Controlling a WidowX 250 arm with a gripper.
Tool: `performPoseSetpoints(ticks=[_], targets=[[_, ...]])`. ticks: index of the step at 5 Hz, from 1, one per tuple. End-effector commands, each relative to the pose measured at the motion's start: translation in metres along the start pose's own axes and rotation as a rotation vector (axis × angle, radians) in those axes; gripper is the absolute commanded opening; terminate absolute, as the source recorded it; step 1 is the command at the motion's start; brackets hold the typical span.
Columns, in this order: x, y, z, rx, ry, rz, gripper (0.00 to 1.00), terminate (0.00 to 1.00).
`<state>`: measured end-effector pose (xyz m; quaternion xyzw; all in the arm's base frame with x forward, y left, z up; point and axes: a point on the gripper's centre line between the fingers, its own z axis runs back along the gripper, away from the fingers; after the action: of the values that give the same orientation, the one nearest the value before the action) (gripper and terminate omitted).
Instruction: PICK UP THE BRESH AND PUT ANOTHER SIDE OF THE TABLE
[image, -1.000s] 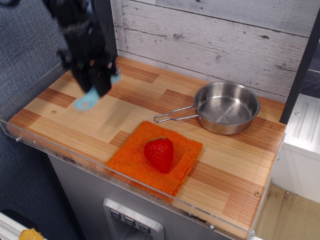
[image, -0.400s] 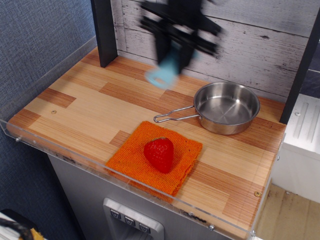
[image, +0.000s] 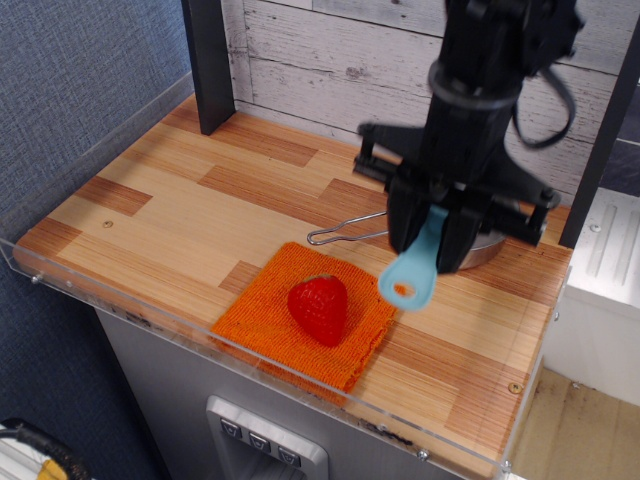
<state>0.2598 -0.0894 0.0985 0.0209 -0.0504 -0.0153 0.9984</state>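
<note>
My black gripper (image: 432, 228) is shut on the light-blue brush (image: 413, 270). The brush hangs handle-down, and the hole at the handle's end shows just right of the orange cloth. Its head and bristles are hidden between my fingers. I hold it above the right half of the wooden table (image: 170, 215), in front of the pan. The brush is clear of the tabletop.
A steel pan (image: 478, 250) is mostly hidden behind my gripper, with its wire handle (image: 345, 232) pointing left. A red strawberry (image: 318, 308) lies on an orange cloth (image: 262, 318) at the front. A black post (image: 208, 60) stands at the back left. A clear acrylic rim (image: 130, 318) edges the table.
My gripper has carried the brush from the table's back left, across the back middle, to the right side in front of the pan, and has risen a little.
</note>
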Motion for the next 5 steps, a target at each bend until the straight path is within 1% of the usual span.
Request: performPoseSetpoints(ticks=[1, 2, 3, 4, 5], targets=[[-0.008, -0.022, -0.027, -0.149, -0.128, -0.042, 0.00, 0.00], [-0.006, -0.033, -0.045, -0.154, -0.122, -0.059, 0.00, 0.00], [-0.001, -0.046, -0.065, -0.141, -0.110, -0.062, 0.00, 0.00], [0.002, -0.059, -0.079, -0.100, -0.058, -0.074, 0.00, 0.00], [0.001, -0.064, -0.084, -0.090, -0.038, -0.079, 0.00, 0.00]])
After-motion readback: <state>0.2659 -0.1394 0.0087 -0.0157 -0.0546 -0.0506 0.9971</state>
